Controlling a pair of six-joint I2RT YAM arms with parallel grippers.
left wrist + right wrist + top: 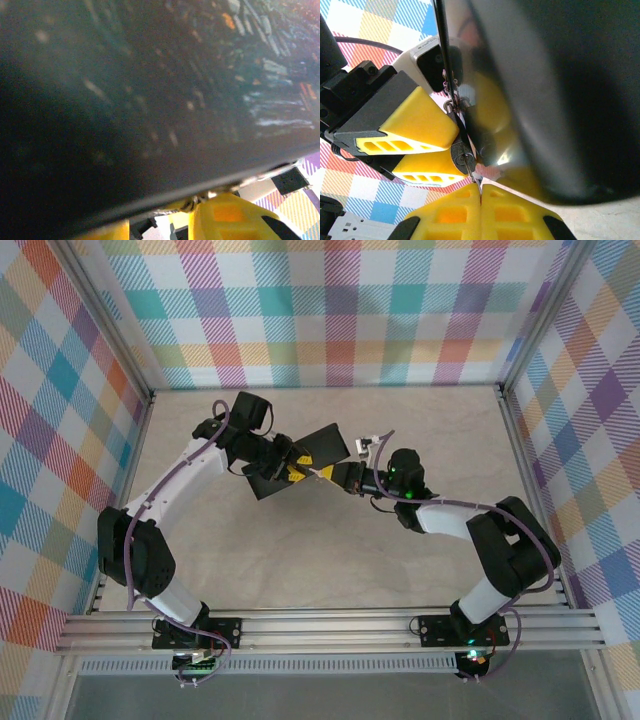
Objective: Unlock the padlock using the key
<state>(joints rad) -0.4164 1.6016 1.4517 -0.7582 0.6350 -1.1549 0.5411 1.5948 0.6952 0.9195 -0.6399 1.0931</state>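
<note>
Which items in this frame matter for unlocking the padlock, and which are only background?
In the job:
- padlock
- key, pinched in the right gripper, tip at the lock
- left gripper, closed at the padlock

Not in the job:
- dark painted tin, right beside the lock
- table
- plaid walls

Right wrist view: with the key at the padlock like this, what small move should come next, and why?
Probably a gentle twist of the right end effector to turn the key. It is shut on the key, whose tip seems to sit in the keyhole of the padlock, though the seating is hard to confirm. The left end effector appears to hold the padlock steady.
</note>
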